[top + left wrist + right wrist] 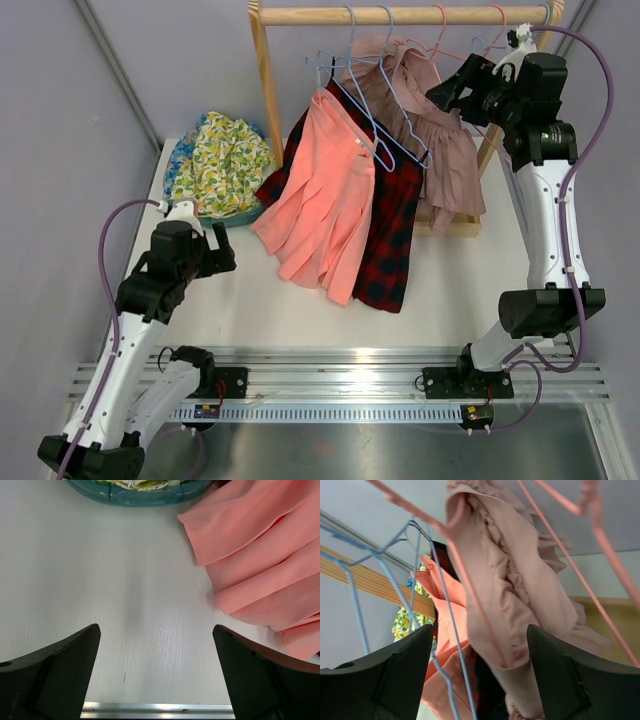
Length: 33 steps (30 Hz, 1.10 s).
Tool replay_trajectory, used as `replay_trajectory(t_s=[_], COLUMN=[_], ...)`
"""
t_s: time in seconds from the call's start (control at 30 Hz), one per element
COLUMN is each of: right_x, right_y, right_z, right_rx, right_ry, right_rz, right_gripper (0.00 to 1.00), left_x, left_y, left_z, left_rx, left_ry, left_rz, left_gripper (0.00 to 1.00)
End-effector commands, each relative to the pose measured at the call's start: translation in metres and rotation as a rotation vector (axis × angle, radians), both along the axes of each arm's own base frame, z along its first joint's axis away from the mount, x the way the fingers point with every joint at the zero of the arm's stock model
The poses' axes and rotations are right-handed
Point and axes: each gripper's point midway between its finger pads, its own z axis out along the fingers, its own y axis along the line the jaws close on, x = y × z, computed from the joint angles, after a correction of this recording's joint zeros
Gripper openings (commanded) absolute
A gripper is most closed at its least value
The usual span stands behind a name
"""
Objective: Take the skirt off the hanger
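Coral skirt (325, 205), red-black plaid skirt (397, 245), dusty-pink skirt (452, 175), lemon-print cloth (222, 160), blue hangers (384, 150)

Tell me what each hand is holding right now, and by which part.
Nothing is held. The left hand hangs open over the table beside the coral skirt; the right hand is open at the hanging dusty-pink skirt, not gripping it.

Blue hangers (372, 140) and dusty-pink skirt (520, 595) are in front of the right gripper (480, 650)
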Motion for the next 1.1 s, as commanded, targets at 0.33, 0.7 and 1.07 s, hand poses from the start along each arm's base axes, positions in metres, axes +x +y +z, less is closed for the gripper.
replay_trajectory(t_s=[0.33, 0.7, 1.07], right_x=[0.022, 0.026, -0.009], right_y=[0.022, 0.017, 0.02], right_z=[0.041, 0.023, 0.097], right_rx=[0.014, -0.011, 0.004], right_ry=[-0.098, -0.06, -0.207], right_rz=[0.05, 0.023, 0.052], right_gripper=[0.74, 0.0, 0.0], left_x=[0.002, 0.002, 0.018], left_y=[-0.005, -0.006, -0.049], left_z=[0.017, 0.016, 0.107], left_rx=[-0.034, -0.035, -0.112], left_ry=[-0.088, -0.087, -0.294], left_rz=[-0.011, -0.018, -0.173], left_gripper=[0.99, 0.99, 0.99])
